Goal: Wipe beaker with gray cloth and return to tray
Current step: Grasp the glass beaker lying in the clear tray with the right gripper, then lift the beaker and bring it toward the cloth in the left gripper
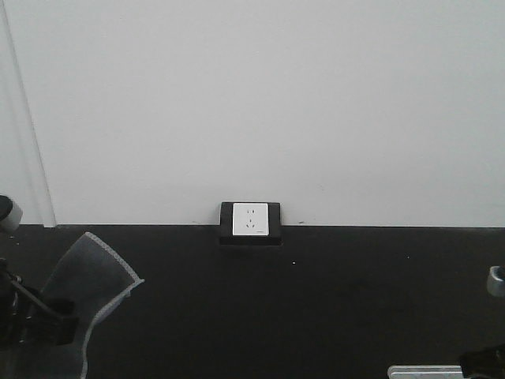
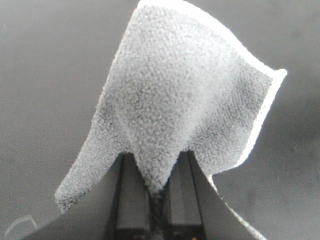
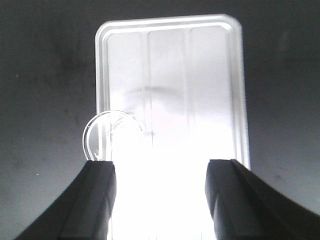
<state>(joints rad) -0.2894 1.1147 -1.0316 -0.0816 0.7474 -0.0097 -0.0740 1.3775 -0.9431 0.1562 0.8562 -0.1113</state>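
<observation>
Two pincers, one busy and one idle. Pinched between the pressed-together fingers (image 2: pixel 134 205) of the left pincer (image 2: pixel 156 197): the gray cloth (image 2: pixel 190 105), gripped at a gathered fold near its lower middle. Fanned up and outward from there, with a pale edge along the top and right side. From the front, at the far left of the picture, standing up from that pincer against the black surface (image 1: pixel 316 308), paler border curling at the upper right corner. Lower end of the cloth cut off by the picture's edge. Behind, a white wall (image 1: pixel 260 103) with a socket (image 1: pixel 251 219) at its foot, right where wall meets surface.

Spread wide on the other side: the right pincer (image 3: pixel 161 172), dark fingers well apart and nothing gripped between them. Ahead of it, flat on the dark surface, the tray (image 3: pixel 200 75), silvery, ribbed lengthwise, rounded at the corners. By the tray's left rim toward its near end, just beyond the left-hand finger, the clear beaker (image 3: pixel 114 134), only its round rim readable. Strong glare over the near end of the tray. Contact between beaker and finger impossible to tell. From the front, just one corner of the tray at the bottom right edge, well apart from the cloth.
</observation>
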